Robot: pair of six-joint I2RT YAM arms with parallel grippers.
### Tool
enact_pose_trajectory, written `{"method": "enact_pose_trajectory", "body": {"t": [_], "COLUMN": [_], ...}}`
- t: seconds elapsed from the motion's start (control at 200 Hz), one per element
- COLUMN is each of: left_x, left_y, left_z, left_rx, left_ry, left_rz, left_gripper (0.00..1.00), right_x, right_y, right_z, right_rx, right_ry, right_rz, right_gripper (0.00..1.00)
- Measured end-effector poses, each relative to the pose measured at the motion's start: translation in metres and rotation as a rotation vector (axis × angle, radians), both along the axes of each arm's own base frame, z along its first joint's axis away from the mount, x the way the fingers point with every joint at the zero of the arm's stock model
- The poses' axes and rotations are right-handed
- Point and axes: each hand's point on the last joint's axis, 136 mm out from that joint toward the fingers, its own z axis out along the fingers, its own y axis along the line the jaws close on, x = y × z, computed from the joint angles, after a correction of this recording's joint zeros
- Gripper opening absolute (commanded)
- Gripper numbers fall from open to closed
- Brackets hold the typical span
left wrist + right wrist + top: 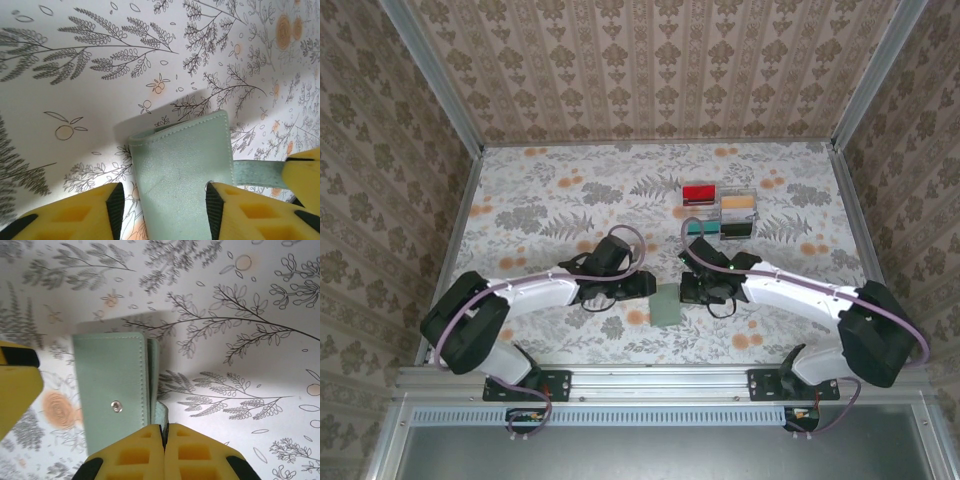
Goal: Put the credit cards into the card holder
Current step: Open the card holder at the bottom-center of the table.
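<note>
Note the card holder (667, 305) held up above the floral table cover (550, 200), between the two grippers. Your overhead view adds a clear tray (720, 213) beyond the card holder and to its right. The credit cards (699, 192) sit in it: red, tan-orange, dark.

Your left wrist view gives the left gripper (165, 200) with its yellow fingers (75, 215) parted, one to each side of the card holder, not clamping it. Your right wrist view gives the right gripper (164, 437) with its fingers pressed together on a thin flap at the card holder's edge.

The card holder is sage-green, matte, rectangular and stitched along its borders, with a small round metal snap (116, 406).
</note>
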Motion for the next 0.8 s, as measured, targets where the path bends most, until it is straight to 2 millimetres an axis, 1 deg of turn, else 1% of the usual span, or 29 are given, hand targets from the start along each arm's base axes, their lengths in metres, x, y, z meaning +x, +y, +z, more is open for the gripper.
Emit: {"method": "enact_pose_trajectory", "body": {"t": [0.12,0.255,0.34,0.56,0.71,0.795], "left_x": [0.002,-0.001,-0.002,-0.006,-0.004,-0.003], "left_y": [0.006,0.010,0.009,-0.001,-0.008,-0.008], "left_z": [0.009,0.021,0.027,0.036,0.038,0.035], "left_rx": [0.025,0.031,0.029,0.027,0.026,0.033], "left_ry": [-0.027,-0.055,-0.068,-0.069,-0.066,-0.061], "left_rz": [0.014,0.026,0.023,-0.004,-0.012,-0.013], "left_gripper": [0.67,0.73,0.75,0.75,0.75,0.73], "right_x": [0.000,-0.001,0.000,0.002,0.002,0.003], "right_y": [0.002,0.005,0.010,0.025,0.036,0.039], "right_z": [0.013,0.020,0.025,0.038,0.049,0.051], "right_rx": [0.044,0.078,0.105,0.189,0.250,0.266], "right_ry": [-0.018,-0.020,-0.023,-0.038,-0.046,-0.050], "right_rz": [0.002,0.007,0.016,0.048,0.074,0.081], "right_gripper": [0.03,0.03,0.03,0.03,0.04,0.04]}}
